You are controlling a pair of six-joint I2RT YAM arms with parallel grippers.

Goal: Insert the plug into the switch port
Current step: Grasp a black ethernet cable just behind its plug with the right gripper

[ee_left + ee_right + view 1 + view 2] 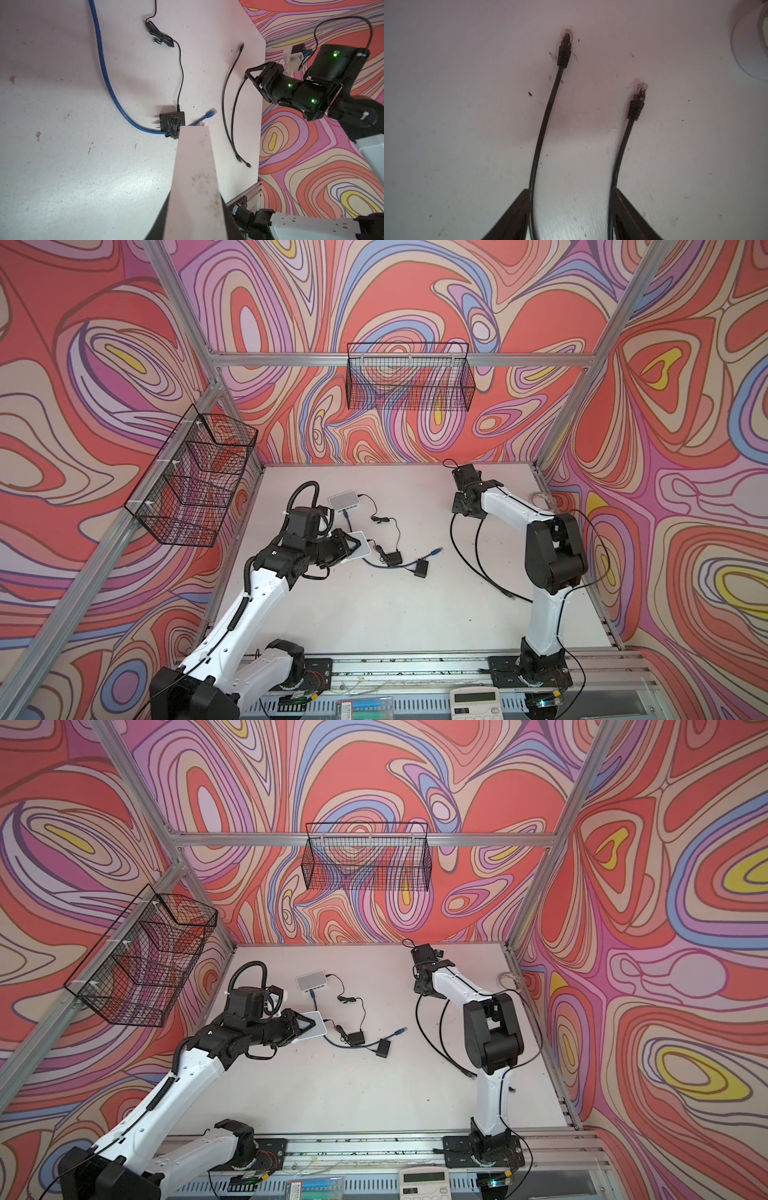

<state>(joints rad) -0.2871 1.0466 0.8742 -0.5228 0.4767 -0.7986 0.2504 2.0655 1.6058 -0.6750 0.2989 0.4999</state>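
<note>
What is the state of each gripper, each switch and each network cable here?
Left gripper: shut on the near switch.
Right gripper: jaws open, astride the black cables.
Near switch: held, ports hidden.
Far switch: on the table, blue cable plugged in.
Blue cable: one end plugged, other plug lying free.
Two black cables: loose on the table, four plugs free.

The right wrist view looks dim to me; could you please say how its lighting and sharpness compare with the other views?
Right wrist view: dim, pinkish cast, pale sheen on the table, black cables slightly soft; left wrist view: brighter, but the white switch close to the lens is blurred; both top views: evenly lit and sharp.
</note>
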